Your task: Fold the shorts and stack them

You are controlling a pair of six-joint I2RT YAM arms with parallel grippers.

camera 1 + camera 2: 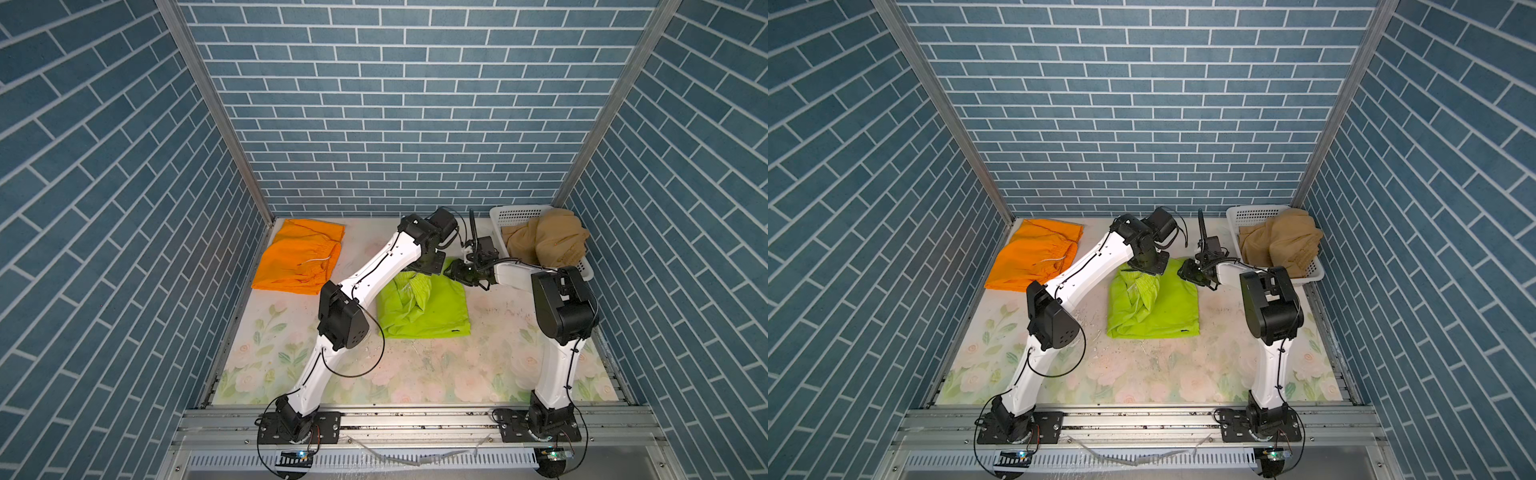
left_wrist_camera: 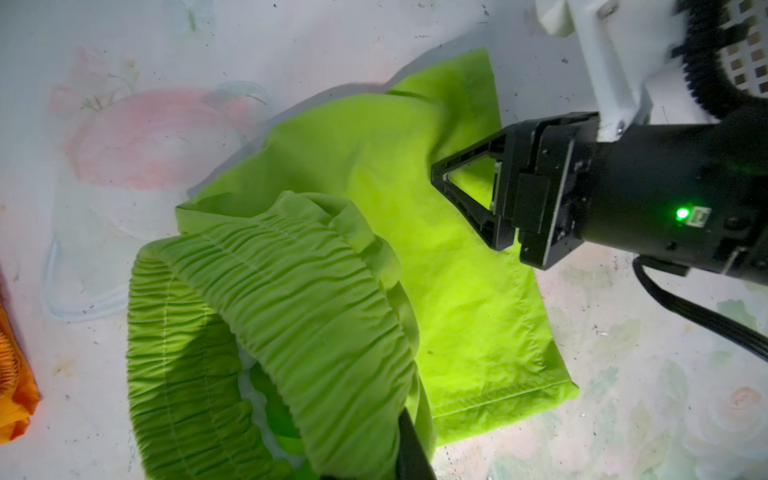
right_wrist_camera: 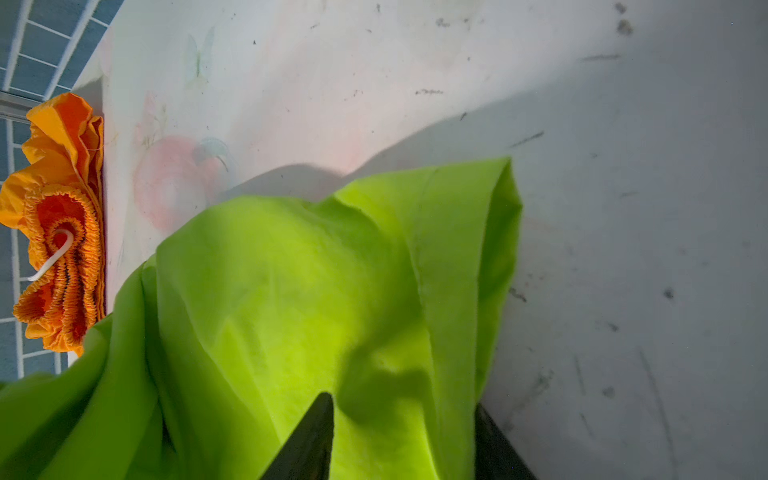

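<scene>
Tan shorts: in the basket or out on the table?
In. The tan shorts sit heaped and unfolded inside the white basket at the back right corner, bulging over its rim in both top views.

Blue brick-patterned walls (image 1: 407,104) are closing in on three sides of the work cell, with bare aluminium posts (image 1: 216,108) running up the two back corners. A pale floral cover is lying scuffed and speckled across the table (image 1: 436,374), while a metal rail (image 1: 415,419) is edging its near side under even light.
</scene>
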